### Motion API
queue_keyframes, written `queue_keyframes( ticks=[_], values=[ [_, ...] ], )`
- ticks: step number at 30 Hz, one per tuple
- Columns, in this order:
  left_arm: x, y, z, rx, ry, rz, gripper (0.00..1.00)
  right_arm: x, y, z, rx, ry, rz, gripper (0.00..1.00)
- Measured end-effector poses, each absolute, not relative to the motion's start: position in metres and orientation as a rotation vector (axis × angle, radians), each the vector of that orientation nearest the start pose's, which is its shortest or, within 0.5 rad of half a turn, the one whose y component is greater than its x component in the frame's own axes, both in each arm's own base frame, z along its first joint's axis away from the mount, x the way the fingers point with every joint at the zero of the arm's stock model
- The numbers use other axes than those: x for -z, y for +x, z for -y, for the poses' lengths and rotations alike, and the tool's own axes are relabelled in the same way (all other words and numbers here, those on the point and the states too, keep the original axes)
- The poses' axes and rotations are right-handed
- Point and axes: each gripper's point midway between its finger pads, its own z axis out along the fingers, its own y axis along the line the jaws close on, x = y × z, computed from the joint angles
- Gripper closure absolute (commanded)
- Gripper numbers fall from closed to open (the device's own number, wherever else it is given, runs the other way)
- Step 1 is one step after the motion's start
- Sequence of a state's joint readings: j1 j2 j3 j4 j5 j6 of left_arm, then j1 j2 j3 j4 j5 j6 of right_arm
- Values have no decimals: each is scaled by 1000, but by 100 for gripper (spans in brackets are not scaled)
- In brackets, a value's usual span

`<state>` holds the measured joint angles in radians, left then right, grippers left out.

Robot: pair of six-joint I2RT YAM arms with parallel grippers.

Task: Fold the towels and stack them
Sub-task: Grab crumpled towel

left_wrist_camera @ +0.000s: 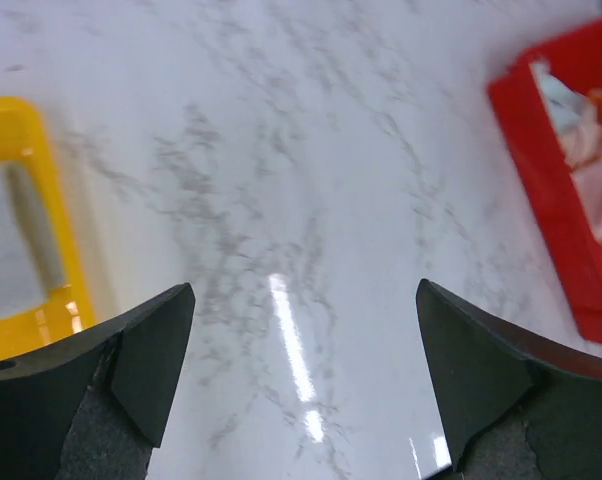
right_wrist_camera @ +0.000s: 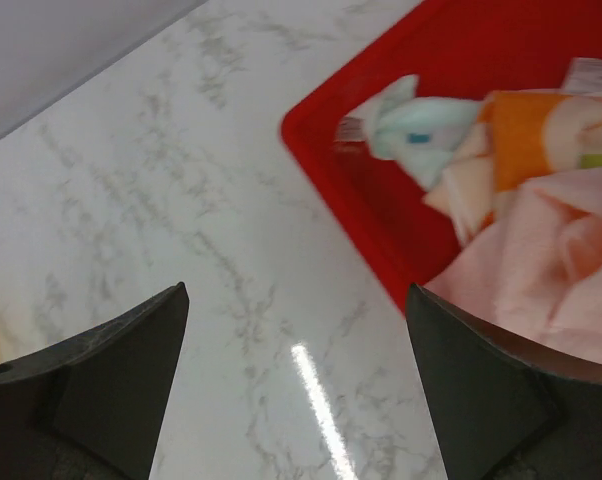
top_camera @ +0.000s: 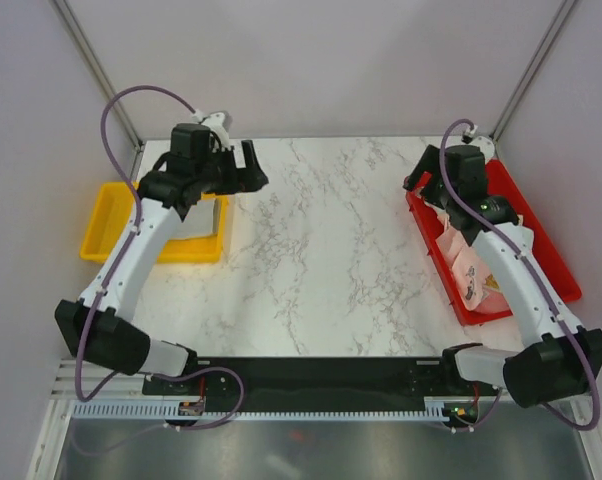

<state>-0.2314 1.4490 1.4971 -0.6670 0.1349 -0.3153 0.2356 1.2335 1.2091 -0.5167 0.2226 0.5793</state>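
We judge both arms are btwn towels: nothing held, next pick not begun. Left gripper (left_wrist_camera: 303,300) is spread wide w/ only bare marble table (left_wrist_camera: 281,150) btwn its jaws. Right gripper (right_wrist_camera: 297,295) is likewise wide apart and empty, marble below it.

Nearest the right jaws is the red tray (right_wrist_camera: 331,190), its corner just ahead and to the left of the right-hand jaw. Inside, closest to that jaw, lies a crumpled pale pink towel (right_wrist_camera: 541,260). Beyond it are an orange printed towel (right_wrist_camera: 526,135) and a mint/white towel (right_wrist_camera: 421,125), all heaped & touching. Top view shows a pink patterned towel (top_camera: 476,275) behind the jaws, toward the arm's base, partly under the arm.

Next move, as we see it: right gripper shifts right over the tray rim, drops onto an edge of the pale pink towel, pinches it, then carries it to the open marble btwn the arms for folding. The tray wall blocks a low approach. The heap is tangled, so a neighbour may get dragged up too.

Left of the left jaws sits the yellow tray (left_wrist_camera: 51,200), w/ sth pale grey-white inside. It's prob. a folded towel, but we can't confirm. Far ahead-right of those jaws is the red tray again.
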Motion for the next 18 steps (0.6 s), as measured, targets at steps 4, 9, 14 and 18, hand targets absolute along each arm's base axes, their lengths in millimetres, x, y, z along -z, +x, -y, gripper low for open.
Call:
queue_keyframes(
  ticks=[4,9,14,18],
  values=[
    [-271,334,185,679,181,-2193,0,-244,375,20,-1,737,-2020,4],
    [-214,322,172,667,85,-2328,3,-215,372,96,162,946,-2028,8],
    [-197,351,153,615,-53,-2383,8,-171,371,115,224,1002,-2146,11],
    [-209,370,140,605,-120,-2346,8,-151,370,124,253,1015,-2204,25]
  ],
)
